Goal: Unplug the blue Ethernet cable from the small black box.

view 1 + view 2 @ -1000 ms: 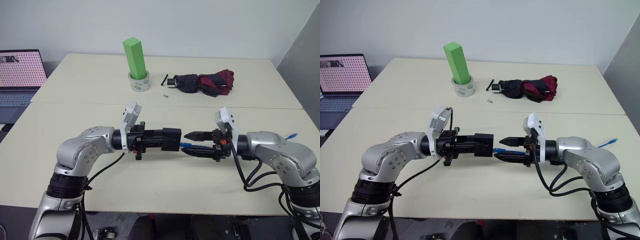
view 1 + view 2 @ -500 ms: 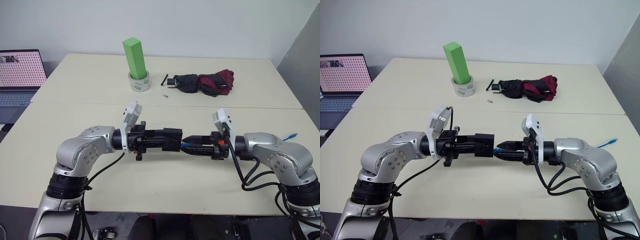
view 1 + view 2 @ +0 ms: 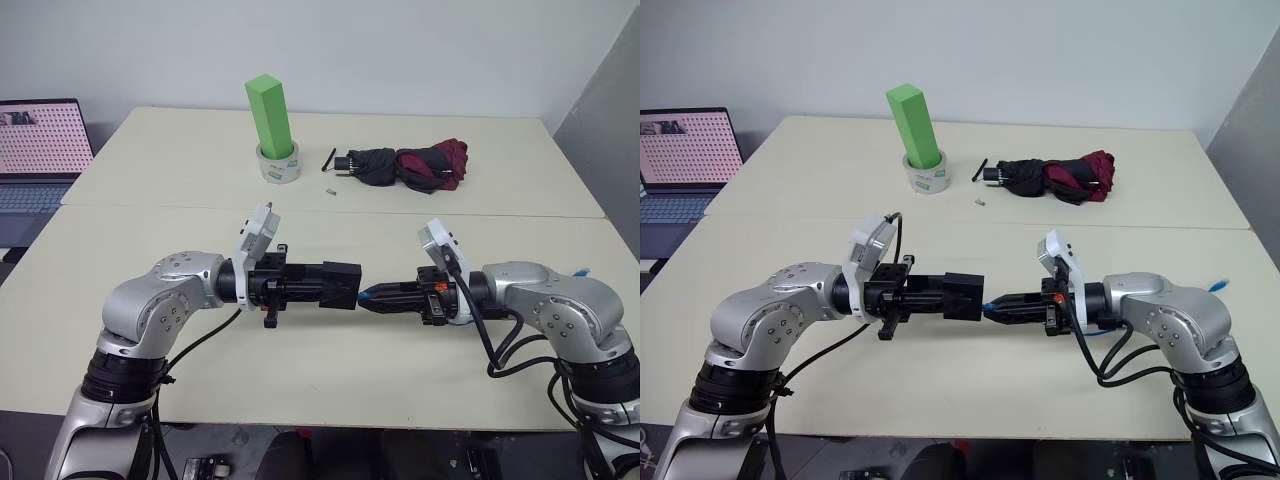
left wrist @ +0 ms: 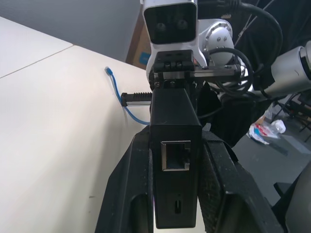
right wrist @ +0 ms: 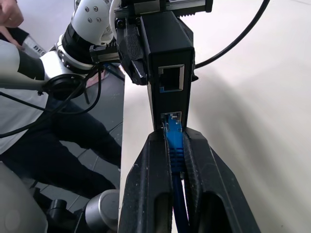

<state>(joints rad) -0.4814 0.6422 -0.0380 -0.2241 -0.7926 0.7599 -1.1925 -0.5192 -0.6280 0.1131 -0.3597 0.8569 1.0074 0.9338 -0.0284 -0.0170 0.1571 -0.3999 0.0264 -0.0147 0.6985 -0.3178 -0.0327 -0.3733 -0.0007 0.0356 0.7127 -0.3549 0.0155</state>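
Right gripper: my fingers clamp the cable plug, still seated in the box.
Left gripper: clamped on the box, above the table.
Handling: plug rigid, latched; cord limp; hold the plug.

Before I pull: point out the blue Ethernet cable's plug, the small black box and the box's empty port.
blue Ethernet cable (image 5: 174, 138), right wrist view: plug between the right jaws.
small black box (image 5: 167, 46), right wrist view: its upper face.
empty port (image 4: 175, 156), left wrist view: socket opening.
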